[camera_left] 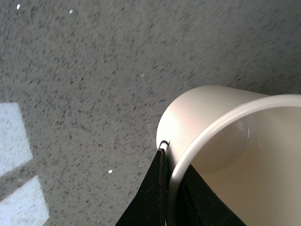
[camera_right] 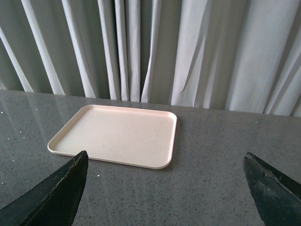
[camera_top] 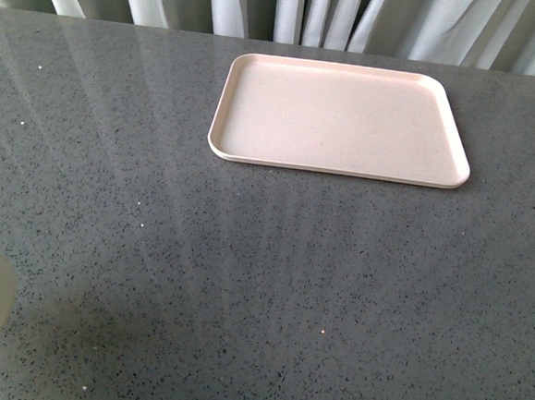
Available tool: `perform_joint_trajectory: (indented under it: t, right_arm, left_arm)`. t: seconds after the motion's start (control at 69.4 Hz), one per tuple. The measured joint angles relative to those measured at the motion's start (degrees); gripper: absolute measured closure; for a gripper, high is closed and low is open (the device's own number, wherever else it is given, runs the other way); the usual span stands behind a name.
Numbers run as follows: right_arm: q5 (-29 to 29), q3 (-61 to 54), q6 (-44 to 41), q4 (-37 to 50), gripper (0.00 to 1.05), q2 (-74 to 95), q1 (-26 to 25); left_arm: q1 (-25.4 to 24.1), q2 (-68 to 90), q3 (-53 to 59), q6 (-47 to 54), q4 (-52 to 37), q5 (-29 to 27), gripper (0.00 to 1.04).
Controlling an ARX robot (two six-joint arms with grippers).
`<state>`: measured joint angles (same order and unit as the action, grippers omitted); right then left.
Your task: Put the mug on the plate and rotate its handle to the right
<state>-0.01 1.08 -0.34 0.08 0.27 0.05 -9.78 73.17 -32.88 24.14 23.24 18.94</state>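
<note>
The left wrist view and, at its lower left edge, the front view show the mug point(camera_left: 202, 113), cropped, its handle out of sight, with the left gripper point(camera_left: 174, 167) pinching its rim. The front view has the plate point(camera_top: 338, 122) on the table point(camera_top: 242, 281); the right gripper point(camera_right: 164, 162) gapes wide, facing it.

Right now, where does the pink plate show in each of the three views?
Front view: the plate lies in the upper centre, slightly right, near the table's far edge.
Left wrist view: not in it; only the mug, pinched at its rim by the left gripper.
Right wrist view: left of the picture's centre, beyond the open right gripper.
Shared landmark: the grey speckled table in all three; the curtain in two.
</note>
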Motion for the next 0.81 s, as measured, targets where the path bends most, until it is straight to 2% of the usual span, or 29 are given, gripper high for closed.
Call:
perform_joint_trajectory:
  t: [0.144, 0.317, 0.418, 0.605, 0.807]
  right_arm:
    - [0.0, 0.0, 0.0, 0.0, 0.09, 0.0, 0.0]
    - [0.0, 0.0, 0.0, 0.0, 0.09, 0.0, 0.0]
    - [0.0, 0.0, 0.0, 0.0, 0.09, 0.0, 0.0]
    - [0.0, 0.0, 0.0, 0.0, 0.09, 0.0, 0.0]
    - [0.0, 0.0, 0.0, 0.0, 0.09, 0.0, 0.0]
  left_arm:
    - [9.9, -0.5, -4.3, -9.7, -3.4, -1.5, 1.03]
    - [24.1, 6.3, -12.5, -21.6, -9.2, -7.2, 1.03]
    - [29.8, 12.8, -17.7, -27.0, -10.2, -10.2, 1.03]
    - [34.8, 19.4, -23.3, -32.8, -10.1, -13.5, 1.03]
    - [35.0, 19.4, -23.5, -34.0, -10.1, -13.9, 1.03]
